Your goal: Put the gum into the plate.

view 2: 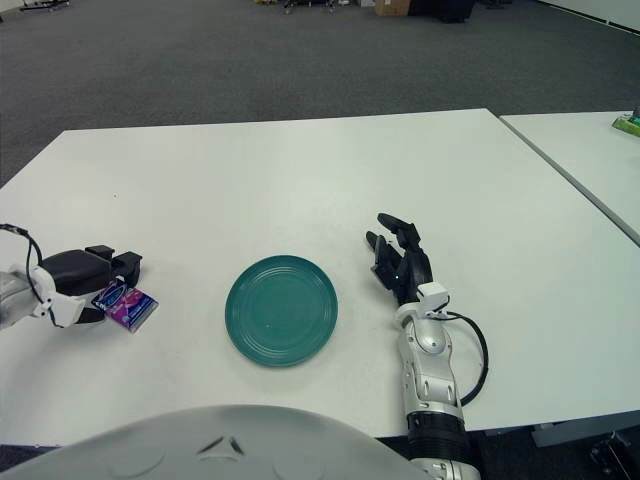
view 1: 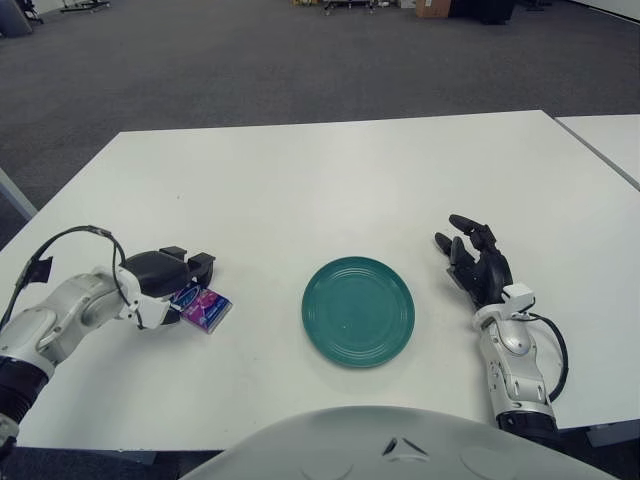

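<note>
A small purple and blue gum pack [view 1: 206, 307] lies at the left of the white table, tilted, with its left end under my left hand [view 1: 168, 284]. The hand's dark fingers are curled over and around that end of the pack. A round teal plate [view 1: 359, 311] sits empty at the table's front middle, about a hand's width to the right of the gum. My right hand [view 1: 478, 262] rests on the table to the right of the plate, fingers spread and holding nothing.
The white table [view 1: 330, 180] stretches away behind the plate. A second white table [view 1: 610, 135] stands at the far right with a small green object [view 2: 627, 123] on it. Grey carpet lies beyond.
</note>
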`<state>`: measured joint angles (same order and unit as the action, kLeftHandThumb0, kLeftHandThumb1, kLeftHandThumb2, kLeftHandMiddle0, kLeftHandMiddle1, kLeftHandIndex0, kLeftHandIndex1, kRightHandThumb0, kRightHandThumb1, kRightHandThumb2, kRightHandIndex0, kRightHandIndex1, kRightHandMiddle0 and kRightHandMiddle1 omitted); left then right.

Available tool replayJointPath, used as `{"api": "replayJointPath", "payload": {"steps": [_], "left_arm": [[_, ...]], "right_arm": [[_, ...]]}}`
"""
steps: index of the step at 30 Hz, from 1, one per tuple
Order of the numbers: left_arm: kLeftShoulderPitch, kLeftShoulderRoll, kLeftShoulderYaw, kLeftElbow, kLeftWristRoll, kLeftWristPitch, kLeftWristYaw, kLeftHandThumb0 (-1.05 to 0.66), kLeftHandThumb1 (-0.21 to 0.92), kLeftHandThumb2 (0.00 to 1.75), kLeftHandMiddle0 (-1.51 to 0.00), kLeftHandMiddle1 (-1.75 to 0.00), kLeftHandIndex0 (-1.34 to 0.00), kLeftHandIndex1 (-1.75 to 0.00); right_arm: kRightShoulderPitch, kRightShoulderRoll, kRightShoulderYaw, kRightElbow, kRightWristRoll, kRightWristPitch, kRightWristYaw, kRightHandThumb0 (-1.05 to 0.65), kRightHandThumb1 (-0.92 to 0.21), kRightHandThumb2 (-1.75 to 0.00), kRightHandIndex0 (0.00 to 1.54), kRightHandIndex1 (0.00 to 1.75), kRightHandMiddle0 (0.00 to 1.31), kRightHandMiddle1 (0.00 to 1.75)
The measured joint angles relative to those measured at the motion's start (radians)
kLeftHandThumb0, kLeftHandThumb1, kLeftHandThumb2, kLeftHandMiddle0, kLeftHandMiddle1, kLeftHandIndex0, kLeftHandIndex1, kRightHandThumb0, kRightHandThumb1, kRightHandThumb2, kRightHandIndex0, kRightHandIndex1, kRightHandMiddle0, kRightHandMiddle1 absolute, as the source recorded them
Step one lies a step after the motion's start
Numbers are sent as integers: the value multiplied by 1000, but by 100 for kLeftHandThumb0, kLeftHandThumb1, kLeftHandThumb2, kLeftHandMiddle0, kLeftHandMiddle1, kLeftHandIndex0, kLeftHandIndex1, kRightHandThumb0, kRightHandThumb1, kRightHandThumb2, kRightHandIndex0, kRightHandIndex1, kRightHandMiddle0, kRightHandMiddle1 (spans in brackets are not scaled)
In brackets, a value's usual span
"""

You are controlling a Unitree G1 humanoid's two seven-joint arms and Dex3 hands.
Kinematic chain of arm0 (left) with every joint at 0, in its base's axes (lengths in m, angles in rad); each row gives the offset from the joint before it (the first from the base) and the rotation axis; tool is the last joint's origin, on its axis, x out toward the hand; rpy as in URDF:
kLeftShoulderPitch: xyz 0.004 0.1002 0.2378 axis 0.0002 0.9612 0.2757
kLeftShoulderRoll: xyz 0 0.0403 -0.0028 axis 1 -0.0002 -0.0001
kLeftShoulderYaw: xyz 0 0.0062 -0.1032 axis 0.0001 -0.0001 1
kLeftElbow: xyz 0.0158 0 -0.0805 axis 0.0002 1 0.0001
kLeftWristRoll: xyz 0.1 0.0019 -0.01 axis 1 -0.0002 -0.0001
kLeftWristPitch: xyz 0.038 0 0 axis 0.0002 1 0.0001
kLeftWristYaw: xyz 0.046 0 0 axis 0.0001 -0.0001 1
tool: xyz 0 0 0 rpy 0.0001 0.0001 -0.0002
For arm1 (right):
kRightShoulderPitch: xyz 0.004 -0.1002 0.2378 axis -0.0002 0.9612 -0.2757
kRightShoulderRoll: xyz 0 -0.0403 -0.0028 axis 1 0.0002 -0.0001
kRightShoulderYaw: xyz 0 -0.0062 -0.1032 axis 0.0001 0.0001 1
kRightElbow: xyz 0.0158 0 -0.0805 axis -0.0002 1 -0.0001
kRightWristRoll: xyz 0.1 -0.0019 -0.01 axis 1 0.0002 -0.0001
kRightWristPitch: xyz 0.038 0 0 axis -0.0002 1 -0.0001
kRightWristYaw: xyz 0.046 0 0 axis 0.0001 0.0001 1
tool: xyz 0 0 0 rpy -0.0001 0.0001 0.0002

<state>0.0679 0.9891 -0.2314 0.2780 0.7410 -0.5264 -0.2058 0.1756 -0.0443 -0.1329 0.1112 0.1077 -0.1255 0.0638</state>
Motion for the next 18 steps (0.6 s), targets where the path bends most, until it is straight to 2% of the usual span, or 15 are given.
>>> {"api": "replayJointPath", "payload": {"steps": [4, 7, 11, 18], "left_arm": [[2, 7, -1, 23, 26, -46, 109, 0, 24, 132, -72, -155, -52, -169], [14, 16, 7, 8, 17, -64, 119, 0, 21, 137, -73, -164, -55, -162], [35, 21, 20, -31, 11, -73, 120, 0, 22, 134, -74, -164, -57, -155], [77, 20, 69, -162, -58, -51, 55, 0, 24, 127, -75, -163, -62, -142]], "right_arm": [[-1, -1, -1, 3, 0, 1, -1, -66, -92, -74, 64, 2, 15, 88], [-2, -1, -2, 3, -1, 1, -2, -66, -92, -73, 64, 3, 15, 88], [-3, -1, -2, 4, -1, 1, -4, -66, -92, -73, 64, 2, 16, 88], [-6, -1, -5, 5, 0, 1, -7, -66, -92, -72, 63, 2, 16, 89]]}}
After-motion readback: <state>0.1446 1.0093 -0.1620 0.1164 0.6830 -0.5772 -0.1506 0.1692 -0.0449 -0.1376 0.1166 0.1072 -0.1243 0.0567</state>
